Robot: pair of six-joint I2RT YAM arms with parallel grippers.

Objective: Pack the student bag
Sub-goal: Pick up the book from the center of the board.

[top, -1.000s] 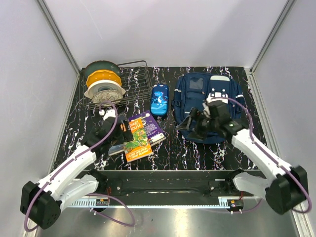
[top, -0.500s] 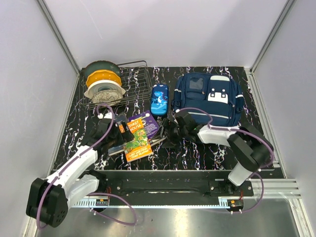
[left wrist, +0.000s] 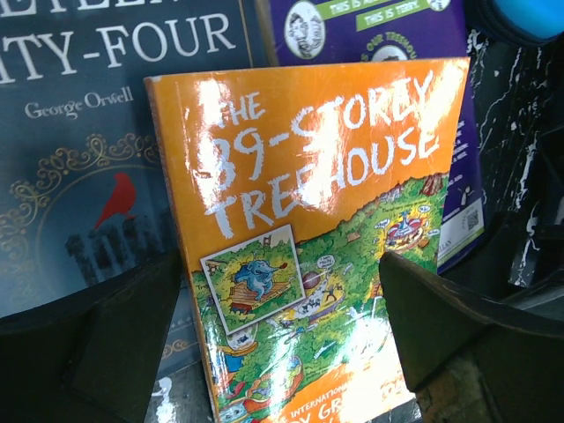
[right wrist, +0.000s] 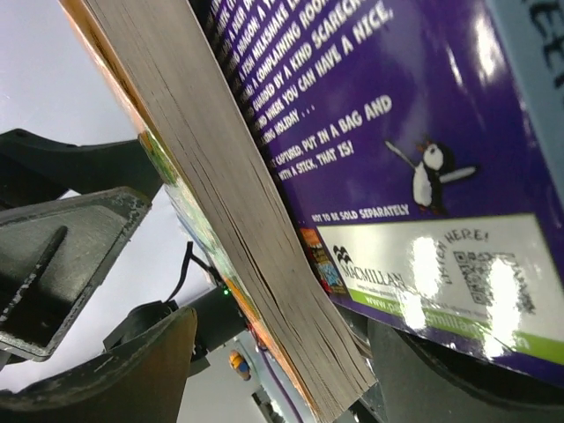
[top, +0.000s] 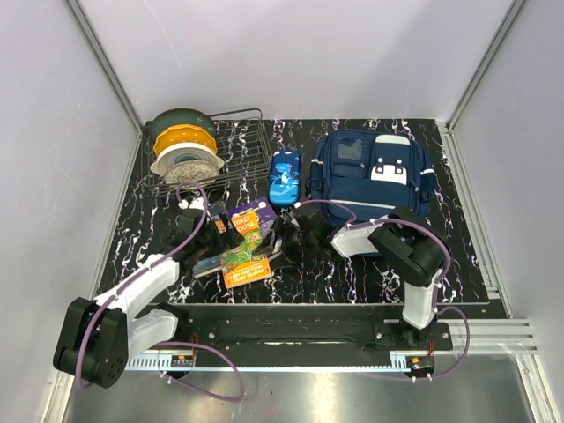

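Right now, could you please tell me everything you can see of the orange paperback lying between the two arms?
The orange paperback is glossy, with white lettering reading 39-Storey Treehouse above a green cartoon treehouse scene. It lies face up, slanted, overlapping a purple book and a dark George Orwell book. Its thick page block shows in the right wrist view. The open left gripper straddles its lower end; the open right gripper straddles a corner.

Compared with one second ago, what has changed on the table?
The right end effector swung left, off the student bag, to the orange Treehouse book. The left end effector edged closer to it. Both are open, holding nothing. Bag and pencil case unmoved.
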